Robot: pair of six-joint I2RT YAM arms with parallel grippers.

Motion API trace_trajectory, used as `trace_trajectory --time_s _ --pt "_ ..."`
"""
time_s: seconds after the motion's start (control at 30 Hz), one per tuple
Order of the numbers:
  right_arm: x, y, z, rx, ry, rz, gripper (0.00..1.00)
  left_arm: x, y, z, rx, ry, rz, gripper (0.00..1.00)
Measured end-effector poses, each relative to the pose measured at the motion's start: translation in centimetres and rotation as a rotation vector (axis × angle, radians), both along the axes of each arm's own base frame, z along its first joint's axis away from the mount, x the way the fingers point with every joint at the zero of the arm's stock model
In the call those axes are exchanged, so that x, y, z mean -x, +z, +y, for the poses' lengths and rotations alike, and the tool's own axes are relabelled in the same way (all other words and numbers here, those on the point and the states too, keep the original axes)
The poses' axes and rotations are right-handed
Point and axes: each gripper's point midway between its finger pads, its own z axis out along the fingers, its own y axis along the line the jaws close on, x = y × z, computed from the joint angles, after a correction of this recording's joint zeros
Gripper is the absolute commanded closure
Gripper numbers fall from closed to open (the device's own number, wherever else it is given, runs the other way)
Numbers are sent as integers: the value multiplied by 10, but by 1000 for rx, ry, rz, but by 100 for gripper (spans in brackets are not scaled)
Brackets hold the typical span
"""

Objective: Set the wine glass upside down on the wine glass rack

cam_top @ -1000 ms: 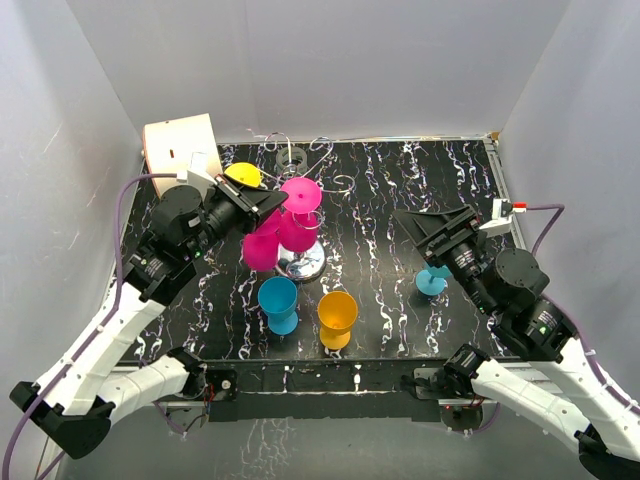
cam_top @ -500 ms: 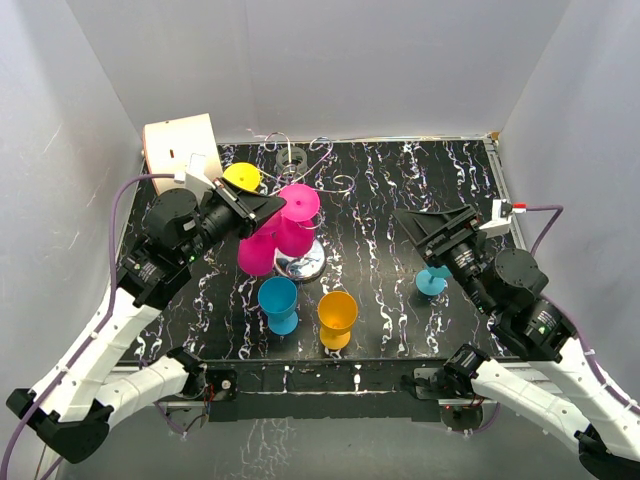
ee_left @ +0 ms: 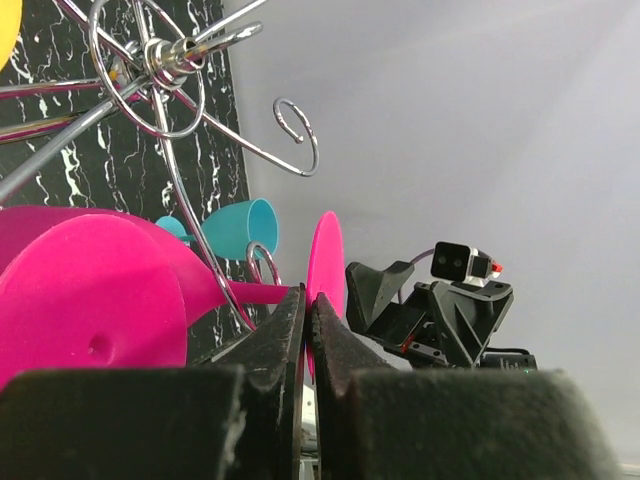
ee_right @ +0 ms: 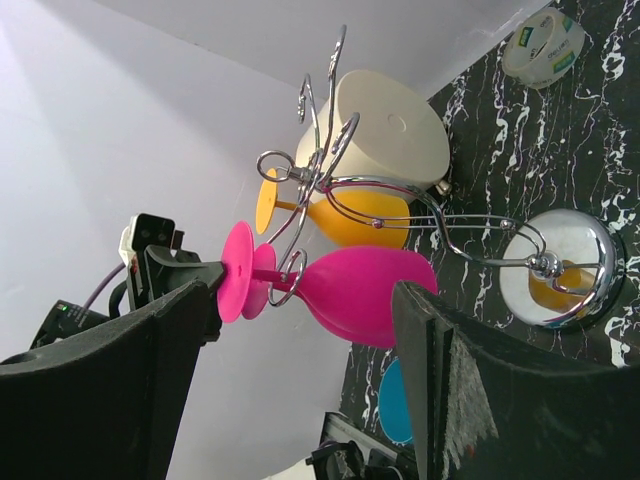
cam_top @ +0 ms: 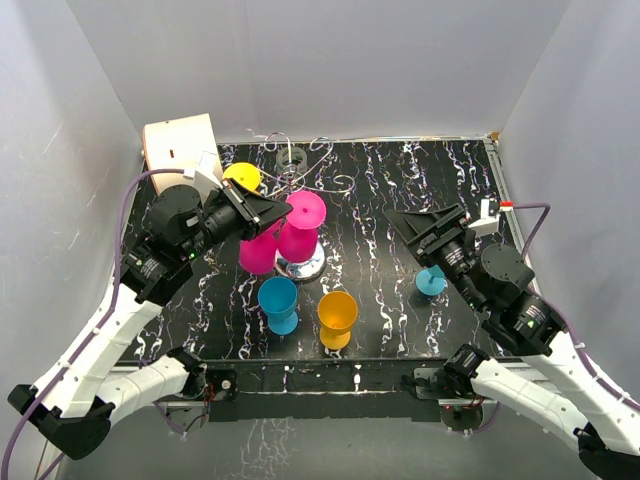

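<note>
The wine glass rack [cam_top: 312, 168] is a silver wire stand on a round chrome base [cam_top: 302, 266]; its scroll arms also show in the left wrist view [ee_left: 168, 62] and the right wrist view [ee_right: 330, 185]. My left gripper [cam_top: 276, 209] is shut on the round foot [ee_left: 324, 262] of a pink wine glass [cam_top: 298, 238], held upside down with its stem in a scroll loop [ee_right: 288, 272]. A second pink glass [cam_top: 258, 251] hangs beside it, and a yellow glass [cam_top: 243, 177] hangs behind. My right gripper [cam_top: 418, 226] is open and empty, right of the rack.
A blue glass [cam_top: 279, 303] and an orange glass [cam_top: 337, 318] stand in front of the rack. A small teal glass [cam_top: 432, 281] stands under my right arm. A cream container [cam_top: 180, 142] sits at the back left, a tape roll [cam_top: 291, 156] behind the rack.
My left gripper has carried the pink glass a little toward the front against the rack, turning it more upright. My right arm has shifted slightly left.
</note>
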Motion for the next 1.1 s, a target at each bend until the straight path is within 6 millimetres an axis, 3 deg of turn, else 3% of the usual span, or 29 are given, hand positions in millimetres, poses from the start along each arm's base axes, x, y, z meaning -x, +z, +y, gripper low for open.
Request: trace_trajectory --time_s 0.6,1.1 --pt "-5 -7 6 15 5 20 29 11 6 -9 18 -85 -16 100" --pt "-5 -6 6 10 7 19 29 6 1 -20 11 -132 -20 100"
